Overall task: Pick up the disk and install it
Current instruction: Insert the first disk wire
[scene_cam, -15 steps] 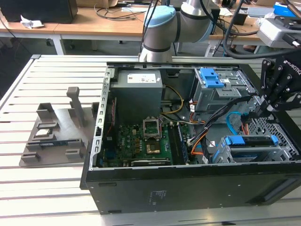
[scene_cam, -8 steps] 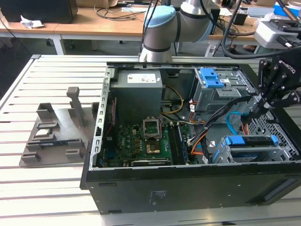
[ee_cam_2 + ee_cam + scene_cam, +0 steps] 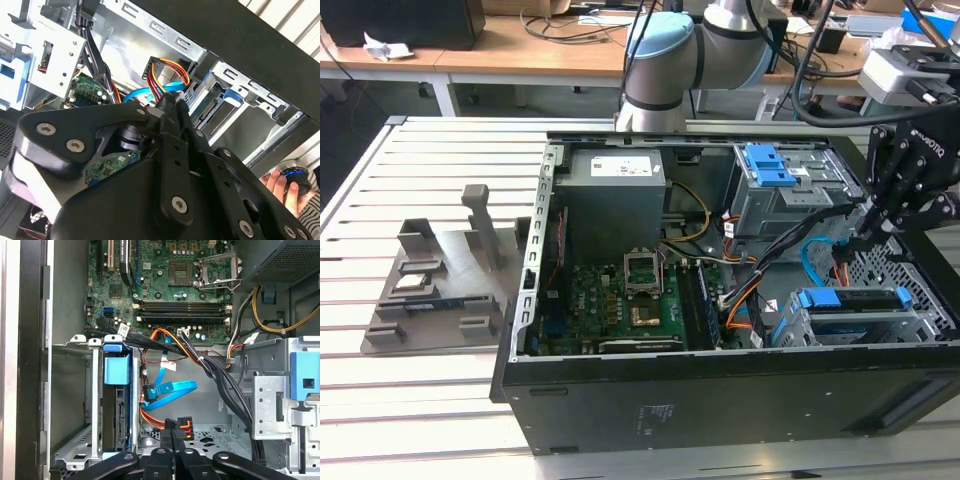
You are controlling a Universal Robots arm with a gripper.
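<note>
In the exterior view, the gripper hangs at right inside the open computer case, above the disk seated in its grey bay at lower right. In the second wrist view, the fingers are pressed together, empty. In the first wrist view, the disk's blue carrier sits left of centre, beside blue SATA cables.

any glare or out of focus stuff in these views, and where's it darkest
Second wrist view: the gripper linkage looms close and soft-focus, pale glare along the case's upper edge. First wrist view: evenly lit, the motherboard crisp. Exterior view: the computer case front panel is the darkest area, the slatted table bright.
</note>
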